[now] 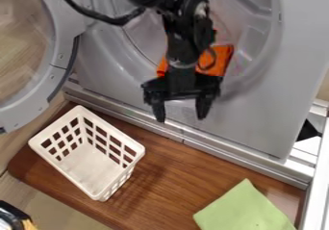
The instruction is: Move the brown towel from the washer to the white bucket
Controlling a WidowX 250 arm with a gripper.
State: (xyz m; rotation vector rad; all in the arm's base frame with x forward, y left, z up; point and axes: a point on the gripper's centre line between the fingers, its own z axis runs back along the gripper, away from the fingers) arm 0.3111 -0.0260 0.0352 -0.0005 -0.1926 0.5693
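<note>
The gripper (181,116) hangs at the centre of the view, in front of the washer's lower front, its two fingers spread apart with nothing between them. Behind the arm, an orange-brown towel (217,60) lies in the washer drum's opening, partly hidden by the arm and gripper. The white bucket (89,154), a rectangular basket with slotted walls, stands upright on the wooden surface to the lower left of the gripper. Nothing lies inside it.
The washer's round door (61,46) stands open at the upper left. A light green cloth (245,210) lies on the wooden board (168,176) at the lower right. A metal rail (212,146) runs between washer and board. A dark object sits at the lower left corner.
</note>
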